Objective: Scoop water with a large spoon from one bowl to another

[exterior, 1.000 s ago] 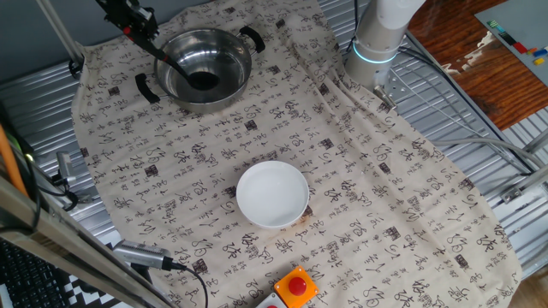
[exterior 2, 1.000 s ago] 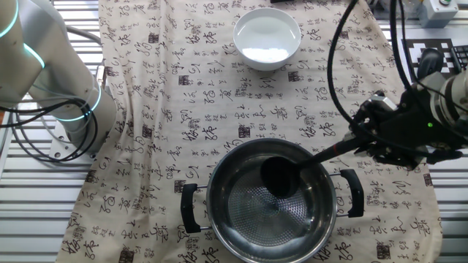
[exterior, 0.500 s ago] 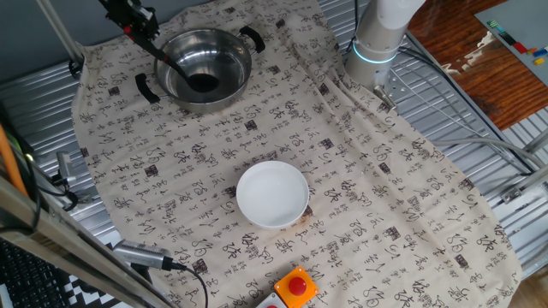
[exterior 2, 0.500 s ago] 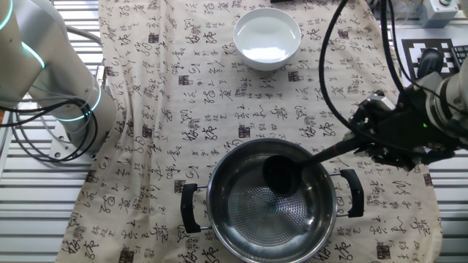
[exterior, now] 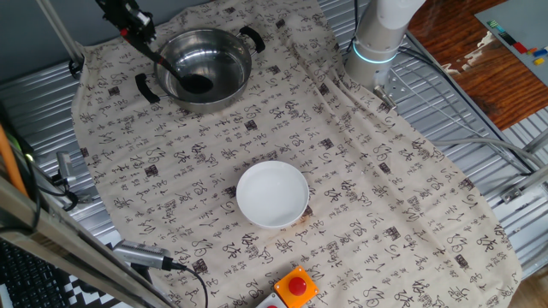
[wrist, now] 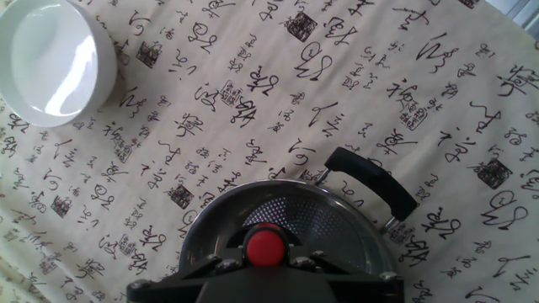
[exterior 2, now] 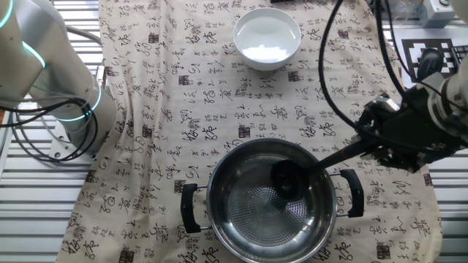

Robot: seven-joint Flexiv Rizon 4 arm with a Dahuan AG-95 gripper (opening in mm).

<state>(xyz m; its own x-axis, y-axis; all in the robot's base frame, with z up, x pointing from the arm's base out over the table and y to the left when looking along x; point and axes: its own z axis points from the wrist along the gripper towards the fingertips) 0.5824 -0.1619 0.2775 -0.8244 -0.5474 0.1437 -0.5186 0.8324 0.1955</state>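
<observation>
Ladle (exterior 2: 287, 177) first: we find its black scoop down inside the steel pot (exterior 2: 269, 241), toward the side nearest the gripper (exterior 2: 387, 137), with the thin handle rising out over the rim to where the gripper is clamped on its upper end. In the hand view the red tip (wrist: 265, 246) sits right at the bottom edge, with the pot's rim and one black side handle (wrist: 371, 180) beyond it. The white bowl (exterior 2: 267, 38) stands well apart from the pot across the printed cloth (exterior: 385, 197), and we see water in it.

We judge the step in hand to be emptying the scoop into the pot. To do it well, we keep the scoop low inside the walls while it tips, so the water runs onto the pot floor and not over the rim. We turn the handle slowly, then wait for the last drips before lifting. On the way out we raise the scoop clear of the rim before swinging toward the white bowl, since a knock there could shift the pot on the loose cloth.

As for writing, the cloth is covered in black brush-style Chinese characters and small square seal marks; we cannot read them reliably. We see no brand on the pot, bowl or ladle.
</observation>
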